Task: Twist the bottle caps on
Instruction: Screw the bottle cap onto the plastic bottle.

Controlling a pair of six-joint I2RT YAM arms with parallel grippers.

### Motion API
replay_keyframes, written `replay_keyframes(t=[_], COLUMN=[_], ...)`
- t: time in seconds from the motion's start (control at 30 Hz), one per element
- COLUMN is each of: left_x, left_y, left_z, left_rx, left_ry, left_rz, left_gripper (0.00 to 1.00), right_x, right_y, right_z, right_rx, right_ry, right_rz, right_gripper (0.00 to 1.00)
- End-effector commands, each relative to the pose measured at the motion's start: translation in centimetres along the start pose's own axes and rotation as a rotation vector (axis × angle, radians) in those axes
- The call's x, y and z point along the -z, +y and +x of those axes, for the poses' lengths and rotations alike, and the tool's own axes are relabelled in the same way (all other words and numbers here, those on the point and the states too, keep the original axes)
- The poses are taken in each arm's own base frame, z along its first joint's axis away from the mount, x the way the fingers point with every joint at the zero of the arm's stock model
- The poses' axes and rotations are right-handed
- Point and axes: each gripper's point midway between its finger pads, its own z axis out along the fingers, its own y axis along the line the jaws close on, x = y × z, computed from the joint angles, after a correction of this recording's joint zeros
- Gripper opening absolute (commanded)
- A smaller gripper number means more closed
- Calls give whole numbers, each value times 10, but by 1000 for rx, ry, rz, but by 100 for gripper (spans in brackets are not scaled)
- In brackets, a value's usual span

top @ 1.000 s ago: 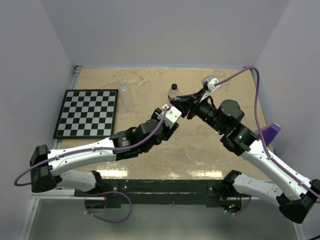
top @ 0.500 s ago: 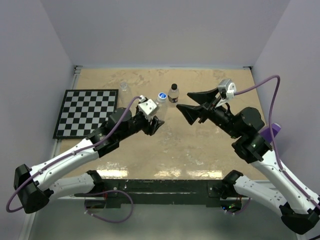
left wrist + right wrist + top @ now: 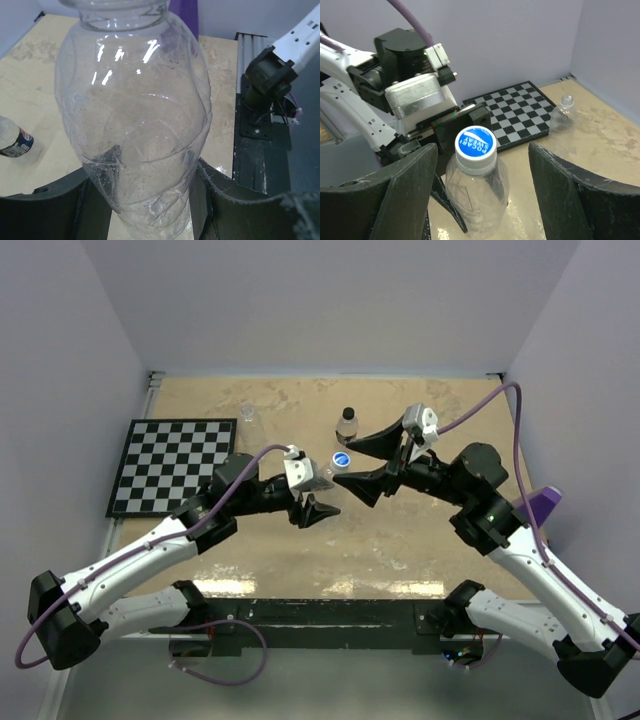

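Right, blue cap (image 3: pixel 476 143) sits on the neck of a clear bottle (image 3: pixel 132 125). White mark and lettering on top of the cap. Can't tell whether it is fully threaded down. The bottle is held upright in the air, above roughly mid-table in the top view.

Left gripper (image 3: pixel 150 185) is clamped on the bottle's lower body, one finger each side, both pressed against the plastic. Its arm reaches in from 8 o'clock.

Right gripper (image 3: pixel 481 150) comes in from 4 o'clock with jaws spread. Its fingers (image 3: pixel 405 190) straddle the cap and shoulder of the bottle. There is a visible gap on both sides and nothing touches. It holds nothing.

Black-capped bottle (image 3: pixel 347 423) stands upright at 12 o'clock of the held one, near it but apart. No gripper is on it.

Uncapped bottle (image 3: pixel 247 415) stands at 10 o'clock, well apart, with its neck open. It is just beside the far right corner of the chessboard (image 3: pixel 175 465).

The chessboard lies flat at 9 o'clock, on the left part of the table (image 3: pixel 420 540).

Labelled bottle (image 3: pixel 12 141) shows at the 9 o'clock edge of the left wrist view, with a blue and white band. It is cut off by the frame, so I can't tell its cap.

Purple object (image 3: pixel 540 505) sits at 3 o'clock by the right wall, partly hidden behind the right arm. Can't tell what it is.
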Motion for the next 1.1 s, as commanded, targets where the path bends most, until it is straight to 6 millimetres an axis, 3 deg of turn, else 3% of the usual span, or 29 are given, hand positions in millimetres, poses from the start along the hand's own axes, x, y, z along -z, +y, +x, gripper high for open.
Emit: replay_keyframes(t=[0.0,0.13,0.4,0.47,0.53,0.57,0.77,0.9,1.07], left_x=[-2,-2,1,0,0,-1,-1,-8,-5], left_y=[-17,-23,-28,-28,-27,-24,4,16,39], left_z=[-23,-22,-30,-29,-28,-27,-27,-26,-28], left_rx=[-78,-91,-116,-117,-115,-113,-97,-116,-21], left_ry=[-73,-68,-89,-86,-83,-78,-55,-13,-41], left_rz=[125,164,190,197,191,173,-57,-275,-534], left_gripper=[0,0,0,0,0,0,0,0,0], right_x=[-1,-2,-6,-6,-7,-8,-12,-14,-12], right_y=[19,29,34,35,34,31,-6,-36,-68], right_z=[-25,-31,-22,-22,-22,-21,-14,1,18], right_rx=[55,47,20,20,19,18,22,-28,-107], right_ry=[-72,-86,-48,-47,-49,-49,-34,-7,-8], right_rz=[-103,-162,-219,-228,-223,-208,-7,151,340], right_gripper=[76,72,57,43,18,1,0,0,0])
